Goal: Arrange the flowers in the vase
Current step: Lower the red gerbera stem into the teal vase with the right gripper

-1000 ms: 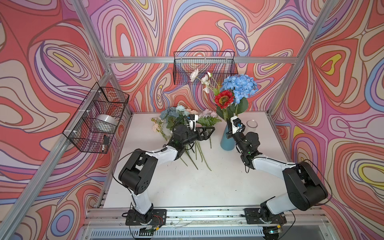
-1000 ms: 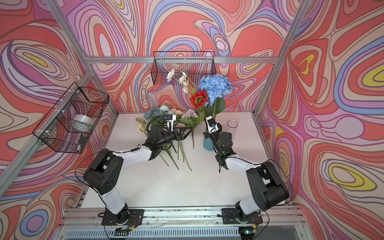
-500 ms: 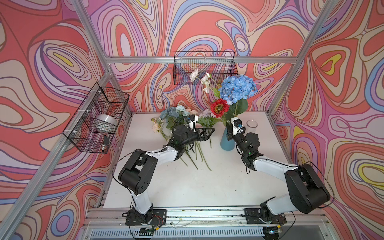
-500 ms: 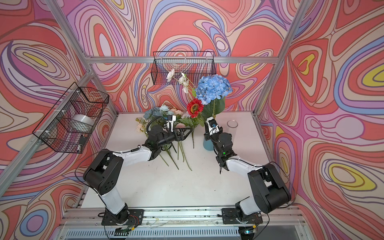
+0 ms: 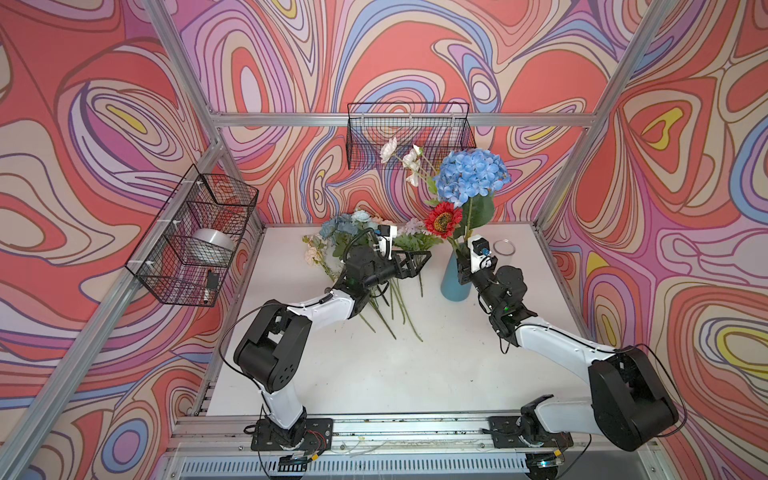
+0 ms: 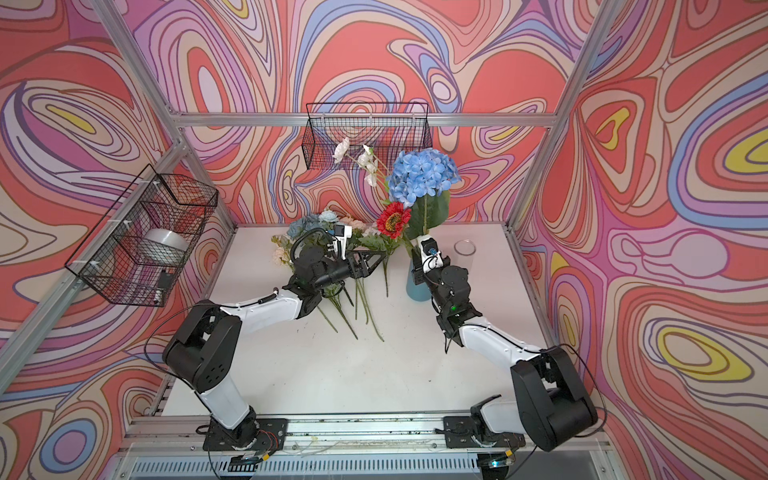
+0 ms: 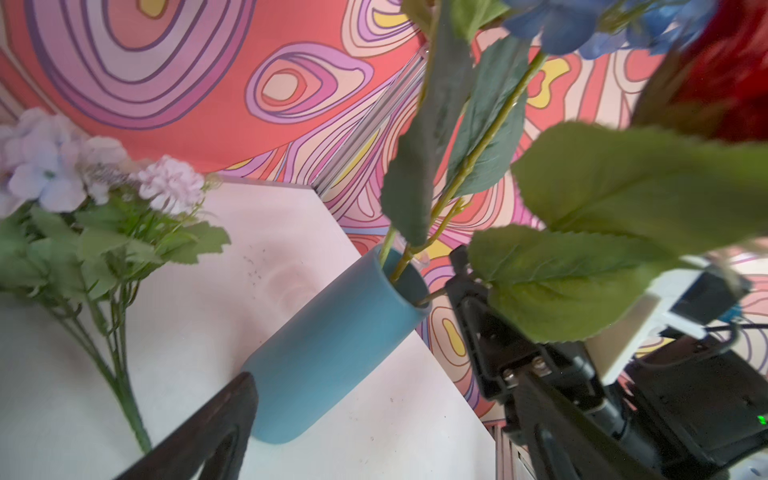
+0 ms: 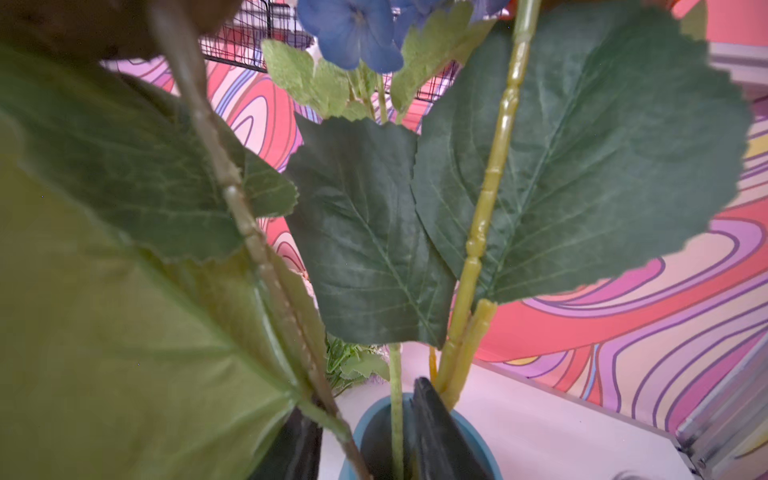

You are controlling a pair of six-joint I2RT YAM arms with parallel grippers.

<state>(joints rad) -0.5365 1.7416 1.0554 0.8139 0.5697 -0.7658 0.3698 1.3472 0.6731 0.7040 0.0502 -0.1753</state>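
Your left gripper hovers with fingers spread wide and empty over the loose flowers, which lie near the surface's back edge, left of centre. Right of them, the blue vase holds the white blossoms, the hydrangea and the red sunflower. Your right gripper sits at its mouth, fingers parted around the stems and pinching none, so I judge you are at the end of a placing step. Next, back out gently without dragging leaves, then pick a loose stem. No writing is legible.

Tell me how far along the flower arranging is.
Done: hydrangea, white blossoms and sunflower stand in the vase. In hand: nothing; right gripper open at the vase mouth, left gripper open above the loose stems. Left: roses, cream blossoms and lilac bunch on the table.
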